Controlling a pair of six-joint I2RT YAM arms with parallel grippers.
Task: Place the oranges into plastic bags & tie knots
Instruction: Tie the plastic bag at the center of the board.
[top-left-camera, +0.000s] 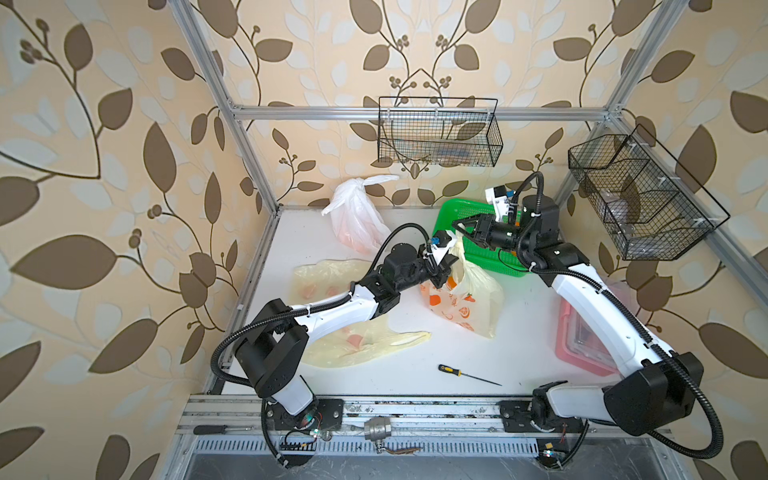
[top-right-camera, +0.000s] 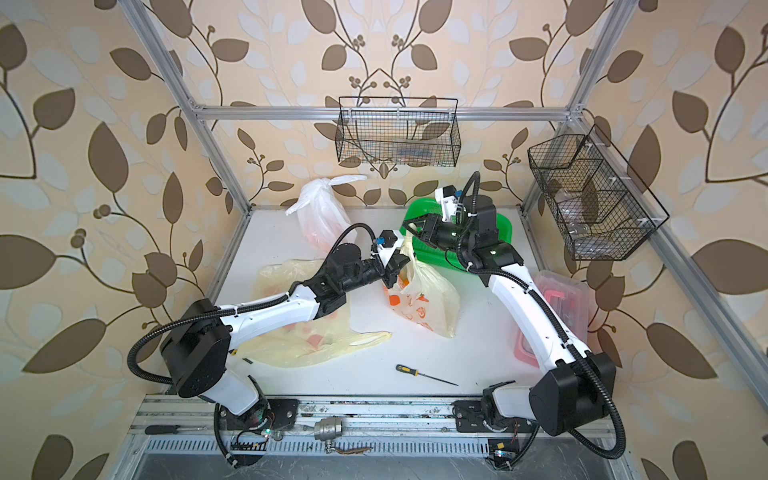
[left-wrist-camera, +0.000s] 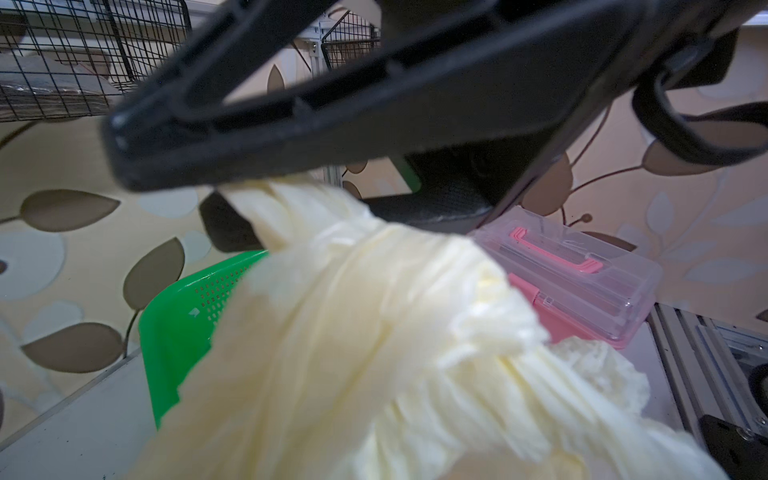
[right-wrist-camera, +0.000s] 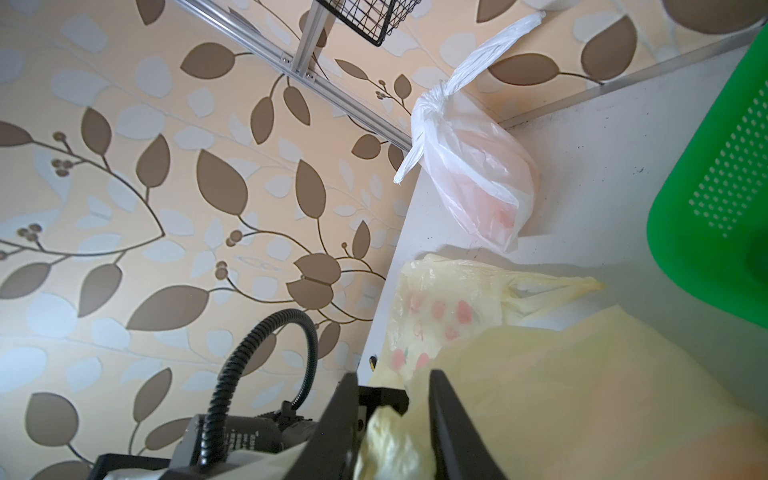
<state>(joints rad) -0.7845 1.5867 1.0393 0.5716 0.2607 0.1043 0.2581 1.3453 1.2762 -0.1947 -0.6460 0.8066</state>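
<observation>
A pale yellow plastic bag (top-left-camera: 469, 299) (top-right-camera: 424, 299) with orange fruit prints stands mid-table. Its handles are pulled up between both grippers. My left gripper (top-left-camera: 446, 266) (top-right-camera: 397, 266) is shut on the bag's top. In the left wrist view bunched, twisted plastic (left-wrist-camera: 374, 332) hides that gripper's jaws. My right gripper (top-left-camera: 459, 226) (right-wrist-camera: 395, 428) is closing on a wad of the handle strap. A white bag (top-left-camera: 357, 216) (right-wrist-camera: 478, 166) at the back left is closed with a knot (right-wrist-camera: 436, 93). Oranges (top-left-camera: 357, 243) show faintly through it.
Flat yellow bags (top-left-camera: 324, 278) (top-left-camera: 365, 340) lie under the left arm. A green basket (top-left-camera: 457, 205) sits behind the right gripper. A clear box with a pink handle (left-wrist-camera: 582, 270) is at the right edge, a screwdriver (top-left-camera: 465, 374) near the front. Wire baskets (top-left-camera: 436, 137) (top-left-camera: 631, 195) hang on the walls.
</observation>
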